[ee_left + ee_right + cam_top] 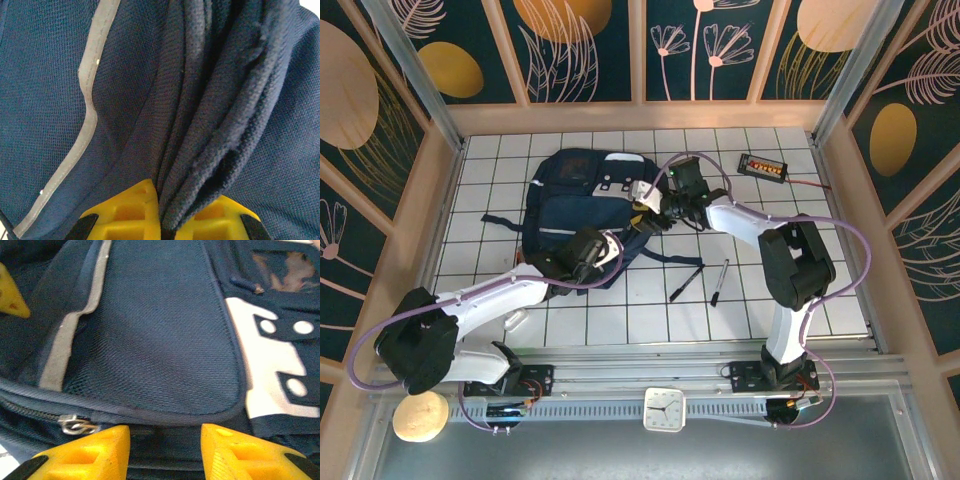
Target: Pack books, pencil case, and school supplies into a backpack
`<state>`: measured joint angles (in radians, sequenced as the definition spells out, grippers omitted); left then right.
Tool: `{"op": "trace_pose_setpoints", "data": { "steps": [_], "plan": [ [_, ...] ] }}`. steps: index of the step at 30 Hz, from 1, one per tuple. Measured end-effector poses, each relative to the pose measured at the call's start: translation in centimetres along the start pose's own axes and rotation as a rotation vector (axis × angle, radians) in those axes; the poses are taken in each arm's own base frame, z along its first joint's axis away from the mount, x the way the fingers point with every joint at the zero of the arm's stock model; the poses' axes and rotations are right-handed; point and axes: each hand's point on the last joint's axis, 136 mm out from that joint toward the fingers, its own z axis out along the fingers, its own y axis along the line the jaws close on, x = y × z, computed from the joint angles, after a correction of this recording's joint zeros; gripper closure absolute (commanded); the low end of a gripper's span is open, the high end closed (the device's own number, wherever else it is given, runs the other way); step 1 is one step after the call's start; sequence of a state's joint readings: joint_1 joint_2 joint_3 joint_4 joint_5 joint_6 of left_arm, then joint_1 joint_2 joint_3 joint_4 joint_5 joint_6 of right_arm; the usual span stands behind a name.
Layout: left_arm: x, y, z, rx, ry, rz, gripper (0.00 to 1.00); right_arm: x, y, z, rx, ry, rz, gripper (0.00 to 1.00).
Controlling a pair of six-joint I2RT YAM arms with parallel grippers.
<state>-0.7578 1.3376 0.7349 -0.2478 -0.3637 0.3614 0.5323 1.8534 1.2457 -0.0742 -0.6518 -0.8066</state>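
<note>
Lying outside backpack (582, 195), two pens (686, 283) on table (620, 322).

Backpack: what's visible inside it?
No contents visible. The backpack interior is covered by its own fabric, a fold of it pinched in the left gripper; whether anything is packed cannot be told. Two pens lie outside on the table.
</note>
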Motion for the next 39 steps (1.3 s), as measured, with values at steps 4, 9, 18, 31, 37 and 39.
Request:
{"op": "trace_pose_setpoints", "data": {
  "steps": [4,9,18,31,37,39],
  "plan": [
    [0.3,-0.1,0.0,0.005,0.012,0.005,1.0,0.7,1.1,-0.1,-0.026,0.003,0.016,0.57],
    [0.1,0.0,-0.1,0.005,0.013,-0.002,1.0,0.5,1.7,-0.2,-0.04,-0.006,0.021,0.57],
    [0.3,0.0,-0.2,0.01,0.026,-0.014,1.0,0.4,3.1,0.5,-0.06,-0.014,0.036,0.66],
    [0.2,0.0,-0.2,0.012,0.033,-0.03,1.0,0.5,4.2,-0.2,-0.042,-0.016,0.051,1.0],
    [0.0,0.1,-0.2,0.011,0.031,-0.038,1.0,0.2,4.7,-0.8,-0.042,-0.023,0.047,0.85],
    [-0.1,0.1,-0.3,0.011,0.03,-0.041,1.0,0.3,4.7,-1.1,-0.042,-0.029,0.061,0.62]
  ]
}}
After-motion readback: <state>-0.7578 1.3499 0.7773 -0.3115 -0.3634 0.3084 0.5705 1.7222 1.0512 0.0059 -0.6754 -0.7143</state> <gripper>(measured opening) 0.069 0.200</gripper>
